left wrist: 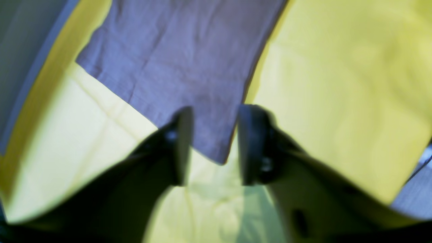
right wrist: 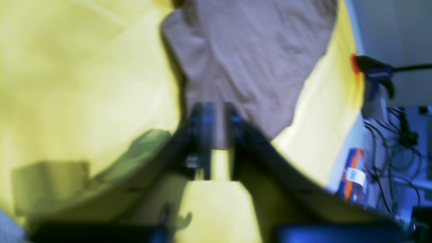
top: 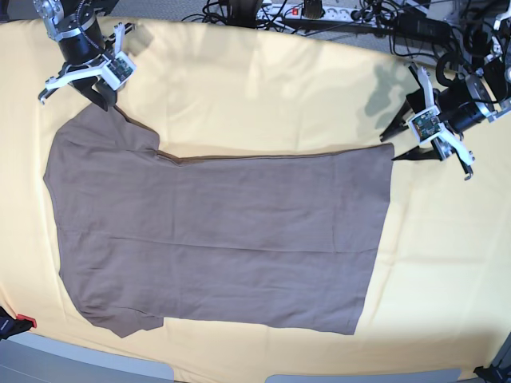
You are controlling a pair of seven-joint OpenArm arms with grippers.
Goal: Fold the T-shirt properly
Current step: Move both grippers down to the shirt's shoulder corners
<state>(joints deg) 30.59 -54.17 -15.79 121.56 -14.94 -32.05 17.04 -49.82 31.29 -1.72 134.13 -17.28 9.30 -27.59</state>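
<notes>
The taupe T-shirt lies flat on the yellow table cloth, collar end toward the left of the base view and hem toward the right. My left gripper stands open over the shirt's far hem corner, which shows between the two fingers; in the base view this gripper sits just off that corner. My right gripper hovers at the far sleeve tip with a narrow gap between its jaws, grey-brown fabric visible through the gap. In the base view the right gripper is at the top left.
Cables and a power strip run along the table's far edge. A red-and-blue clamp grips the cloth's edge at the near left corner. The table's near edge lies just below the shirt.
</notes>
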